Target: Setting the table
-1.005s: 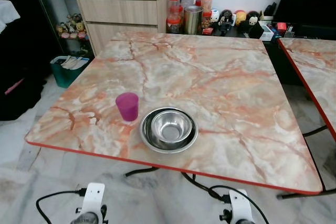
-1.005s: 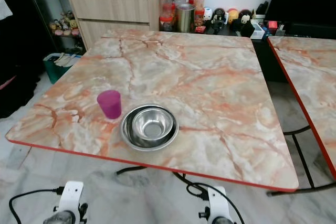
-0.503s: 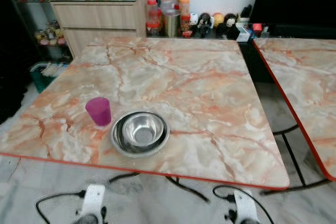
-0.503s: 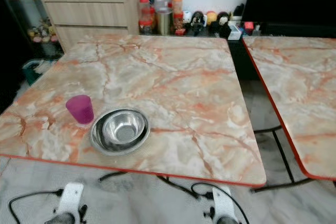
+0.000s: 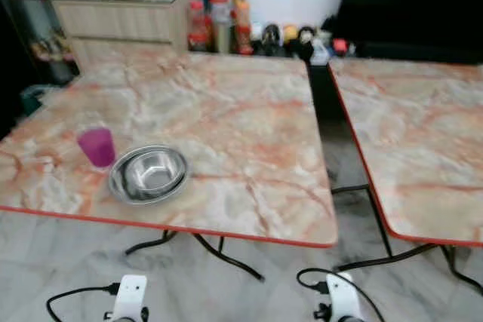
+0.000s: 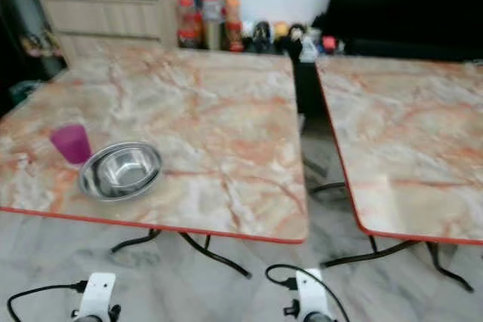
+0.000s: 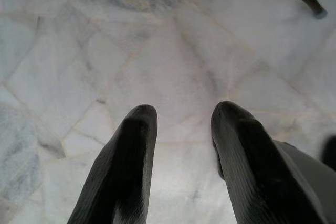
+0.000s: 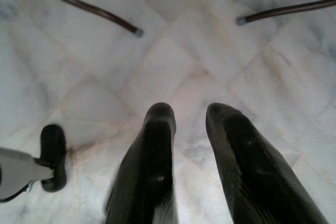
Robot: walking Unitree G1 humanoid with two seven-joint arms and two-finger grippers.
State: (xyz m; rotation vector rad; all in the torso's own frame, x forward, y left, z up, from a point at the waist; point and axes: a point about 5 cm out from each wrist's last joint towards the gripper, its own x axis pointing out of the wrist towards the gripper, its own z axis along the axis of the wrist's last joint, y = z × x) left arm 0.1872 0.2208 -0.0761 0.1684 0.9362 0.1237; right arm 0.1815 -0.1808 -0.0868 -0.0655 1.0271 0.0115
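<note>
- While both arms hang low below the table edge, the left gripper (image 7: 178,129) and the right gripper (image 8: 191,129) point down at the pale marble floor (image 7: 157,51), each with its two black fingers a little apart and nothing between them.
- Well above and ahead of the left gripper, the steel bowl (image 5: 149,173) sits in a shallow steel dish near the front edge of the marble-patterned table (image 5: 226,111), with the purple cup (image 5: 96,146) just beside it on the side away from the right gripper.
- Ahead of the right gripper and past a narrow gap stands a second table (image 5: 423,148) of the same pattern; what shows of its top is bare.
- Judged from this, one place looks already laid, and the step in hand is a walk in search of more tableware or another place to lay, with neither gripper carrying anything.
- Jars and small figures (image 5: 249,32) stand along the far wall, well beyond both grippers.
- Next move calls for settling on a target, then raising an empty gripper from the floor side up to table height.
</note>
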